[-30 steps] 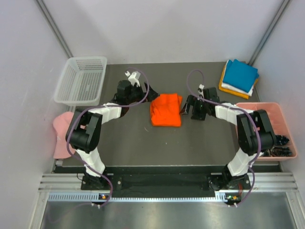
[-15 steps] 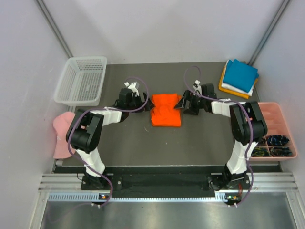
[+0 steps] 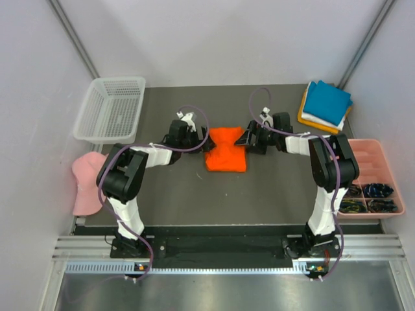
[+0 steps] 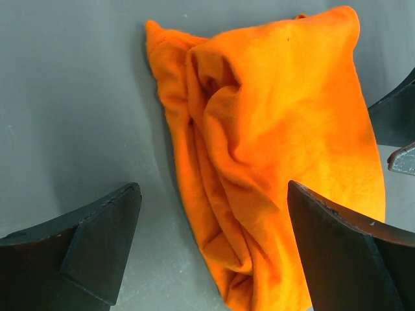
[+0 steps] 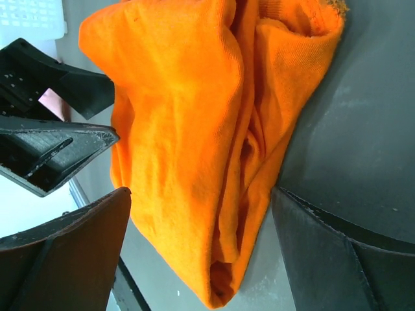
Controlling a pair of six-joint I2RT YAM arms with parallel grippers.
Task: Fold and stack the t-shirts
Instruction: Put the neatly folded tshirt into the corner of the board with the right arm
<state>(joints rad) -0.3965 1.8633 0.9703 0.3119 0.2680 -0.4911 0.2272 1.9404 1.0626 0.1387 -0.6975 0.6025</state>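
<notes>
1. A dark grey table [image 3: 194, 194] fills the middle of the space; its top is matte, and the wrist views show a few pale specks on it.
2. Behind the table stands a plain white back wall [image 3: 220, 39], with a matching left wall [image 3: 29, 116] and right wall [image 3: 399, 110] beside it.
3. From the table's far corners rise a left strut [image 3: 72, 35] and a right strut [image 3: 369, 39], both grey metal and slanting outward.
4. Along the table's near edge lies an aluminium rail [image 3: 220, 249], then a shiny metal sheet [image 3: 220, 291].
5. Soft, even light leaves only faint shadows on the table.
</notes>
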